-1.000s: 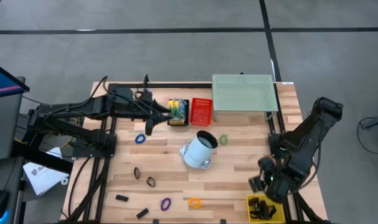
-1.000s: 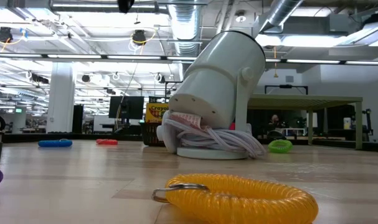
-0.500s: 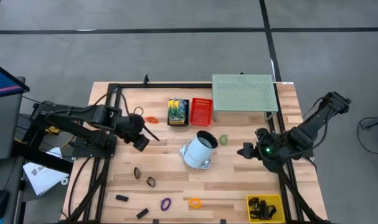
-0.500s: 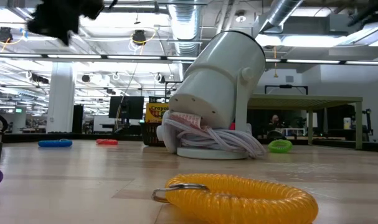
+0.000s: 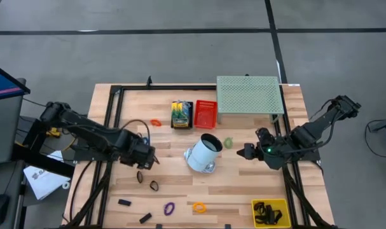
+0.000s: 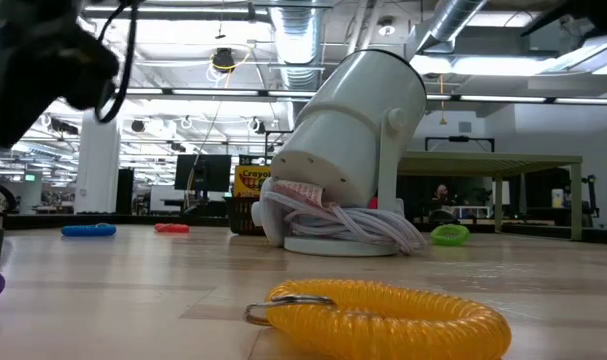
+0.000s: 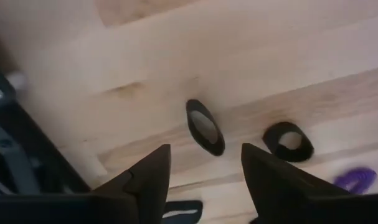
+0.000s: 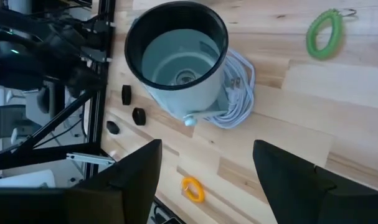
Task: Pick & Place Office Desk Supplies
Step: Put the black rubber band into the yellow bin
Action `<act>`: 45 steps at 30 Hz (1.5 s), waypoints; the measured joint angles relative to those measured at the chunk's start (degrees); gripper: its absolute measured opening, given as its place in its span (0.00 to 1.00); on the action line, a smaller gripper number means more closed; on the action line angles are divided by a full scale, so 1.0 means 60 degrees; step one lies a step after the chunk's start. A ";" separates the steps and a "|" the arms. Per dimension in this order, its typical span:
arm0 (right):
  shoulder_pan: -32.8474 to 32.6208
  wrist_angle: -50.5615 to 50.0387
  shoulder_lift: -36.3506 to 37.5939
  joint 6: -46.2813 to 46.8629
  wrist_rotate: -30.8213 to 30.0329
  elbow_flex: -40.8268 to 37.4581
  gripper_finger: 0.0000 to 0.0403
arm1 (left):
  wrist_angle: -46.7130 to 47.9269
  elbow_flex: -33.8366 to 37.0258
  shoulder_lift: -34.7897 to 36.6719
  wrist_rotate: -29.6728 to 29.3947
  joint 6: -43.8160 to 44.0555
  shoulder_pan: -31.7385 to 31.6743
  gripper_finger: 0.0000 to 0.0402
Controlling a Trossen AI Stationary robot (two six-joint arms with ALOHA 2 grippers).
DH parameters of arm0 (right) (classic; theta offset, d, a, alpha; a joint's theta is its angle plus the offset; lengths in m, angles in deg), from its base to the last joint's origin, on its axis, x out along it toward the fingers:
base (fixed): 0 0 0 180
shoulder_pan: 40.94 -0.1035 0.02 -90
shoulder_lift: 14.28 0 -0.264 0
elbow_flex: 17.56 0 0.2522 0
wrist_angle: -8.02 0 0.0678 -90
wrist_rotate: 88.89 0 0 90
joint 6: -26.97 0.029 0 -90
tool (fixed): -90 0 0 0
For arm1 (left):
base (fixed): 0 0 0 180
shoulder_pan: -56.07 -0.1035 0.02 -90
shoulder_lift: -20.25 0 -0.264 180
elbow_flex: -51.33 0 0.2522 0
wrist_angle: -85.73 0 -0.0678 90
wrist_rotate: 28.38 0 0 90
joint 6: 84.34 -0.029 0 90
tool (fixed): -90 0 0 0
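Observation:
My left gripper (image 5: 147, 160) (image 7: 204, 152) hovers open over the near-left part of the table. A black ring (image 7: 205, 126) (image 5: 140, 176) lies flat just ahead of its fingertips, and a second black ring (image 7: 288, 141) lies beside it. My right gripper (image 5: 247, 152) (image 8: 207, 144) is open, right of the middle, and points toward the table's left at a tipped white lamp (image 5: 203, 152) (image 8: 176, 53). A green ring (image 5: 228, 143) lies between them. An orange ring (image 5: 155, 122), a purple ring (image 5: 169, 207) and a yellow coil ring (image 5: 199, 207) lie loose. A crayon box (image 5: 181, 114) stands beside a red basket (image 5: 205, 113).
A green perforated tray (image 5: 247, 95) sits at the far right. A yellow bin (image 5: 278, 205) at the near right corner holds black clips. Two black clips (image 5: 123, 203) (image 5: 145, 217) lie near the near edge. A blue ring (image 6: 88, 229) lies on the left side. A black frame (image 5: 113, 127) borders the table.
My left gripper has moved from the crayon box at the far side toward the near edge and now hangs over the black rings. My right gripper has left the yellow bin, swung toward the far edge and the middle, and turned to face the white lamp.

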 joint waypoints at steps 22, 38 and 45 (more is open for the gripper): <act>-0.0018 -0.0021 0.0000 -0.0249 0.0004 0.0000 0.62 | -0.4643 0.2931 -0.0068 -0.0268 0.3107 0.0834 0.40; -0.0016 0.0169 0.0004 -0.0765 -0.0179 0.0000 0.62 | -0.6088 0.3153 0.0544 -0.1530 0.2909 0.0622 0.01; 0.0533 0.1653 0.0253 -0.2596 -0.1065 0.0004 0.62 | -0.8979 0.3149 0.2096 -0.3691 0.1658 -0.0976 0.01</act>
